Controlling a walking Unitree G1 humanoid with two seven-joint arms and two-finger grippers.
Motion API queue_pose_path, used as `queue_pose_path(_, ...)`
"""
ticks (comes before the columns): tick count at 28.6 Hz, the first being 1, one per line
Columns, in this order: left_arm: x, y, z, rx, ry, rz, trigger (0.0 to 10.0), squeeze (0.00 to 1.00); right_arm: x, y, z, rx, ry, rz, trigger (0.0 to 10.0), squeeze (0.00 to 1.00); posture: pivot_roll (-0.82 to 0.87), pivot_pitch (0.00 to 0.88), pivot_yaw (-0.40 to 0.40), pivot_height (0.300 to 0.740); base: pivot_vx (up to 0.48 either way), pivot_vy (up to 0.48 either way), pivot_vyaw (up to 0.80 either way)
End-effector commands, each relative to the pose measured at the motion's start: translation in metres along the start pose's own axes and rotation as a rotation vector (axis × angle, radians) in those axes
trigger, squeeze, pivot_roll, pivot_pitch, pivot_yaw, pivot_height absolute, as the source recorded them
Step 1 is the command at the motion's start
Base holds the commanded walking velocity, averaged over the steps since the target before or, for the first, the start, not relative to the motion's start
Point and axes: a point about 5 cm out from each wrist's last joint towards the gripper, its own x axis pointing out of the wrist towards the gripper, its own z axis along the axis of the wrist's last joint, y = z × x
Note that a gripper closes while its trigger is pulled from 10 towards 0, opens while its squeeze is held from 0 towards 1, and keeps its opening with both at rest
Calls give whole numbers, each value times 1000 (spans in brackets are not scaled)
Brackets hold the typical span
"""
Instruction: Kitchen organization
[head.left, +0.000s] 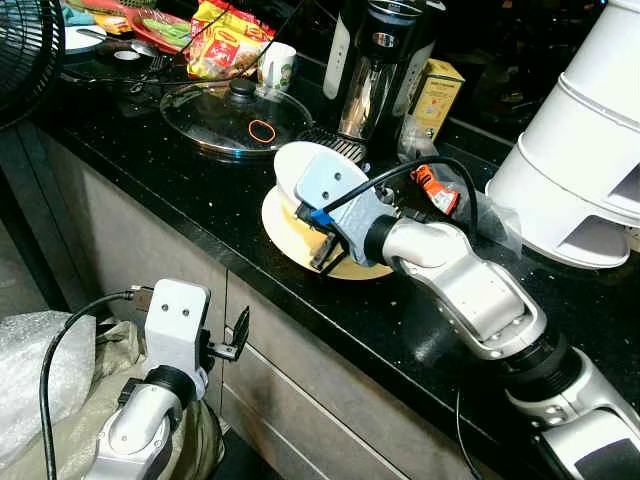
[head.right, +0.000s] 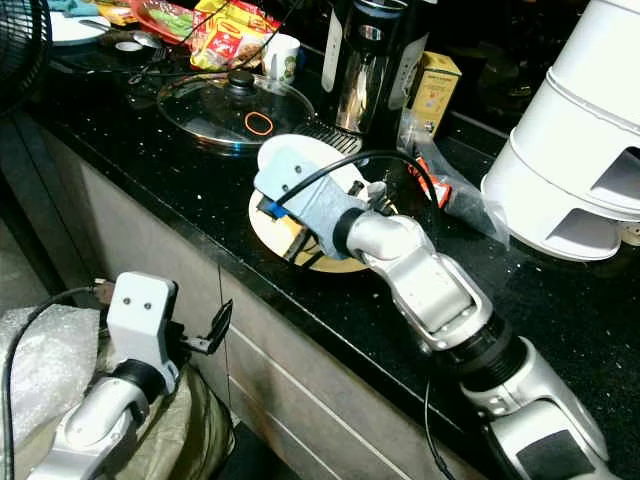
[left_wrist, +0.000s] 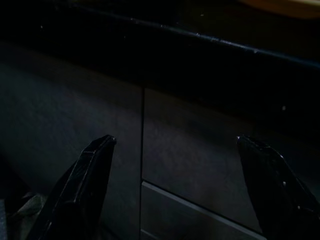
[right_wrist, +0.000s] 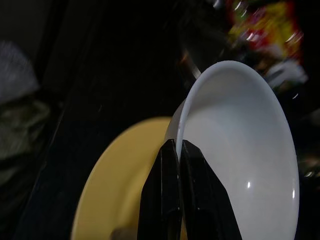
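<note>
Cluttered black counter (head.left: 200, 190). Right gripper (right_wrist: 178, 150) pinched tight on white bowl (right_wrist: 240, 165) rim, bowl tilted above yellow plate (right_wrist: 120, 175). Left gripper (left_wrist: 175, 150) spread wide, holding nothing, low by cabinet front. Tidying looks early; glass lid (head.left: 235, 115), packets, mug still out.

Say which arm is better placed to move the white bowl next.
Right: its end effector is shut on the white bowl rim above the yellow plate. The left end effector hangs open below the counter.

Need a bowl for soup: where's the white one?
The white bowl is tilted over the yellow plate at the counter's front edge, pinched by the right gripper.
</note>
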Motion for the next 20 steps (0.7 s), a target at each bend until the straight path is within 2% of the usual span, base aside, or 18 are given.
queue_pose_path(1, 2, -3, -1, -1, -6, -13, 10000, 0, -4, -12, 4, -13, -41, -79, 0, 0, 153, 7, -171, 740, 0, 0, 0)
queue_pose_path(8, 9, -2, 9, 27, -56, -11, 10000, 0, -10, -28, 12, 10, -118, -204, 0, 0, 150, 5, -172, 740, 0, 0, 0)
queue_pose_path(11, 12, -7, 22, 51, -116, -49, 10000, 0, -21, -43, 12, 61, -169, -322, 0, 0, 151, 12, -174, 740, 0, 0, 0)
queue_pose_path(14, 12, -9, 27, 48, -137, -65, 10000, 0, -24, -46, 10, 85, -181, -357, 0, 0, 150, 14, -175, 740, 0, 0, 0)
queue_pose_path(17, 13, -26, 45, 58, -209, -166, 10000, 0, -36, -55, 1, 171, -208, -458, 0, 0, 148, 17, -173, 740, 0, 0, 0)
queue_pose_path(20, 11, -33, 51, 65, -237, -208, 10000, 0, -39, -56, -3, 195, -213, -487, 0, 0, 147, 19, -171, 740, 0, 0, 0)
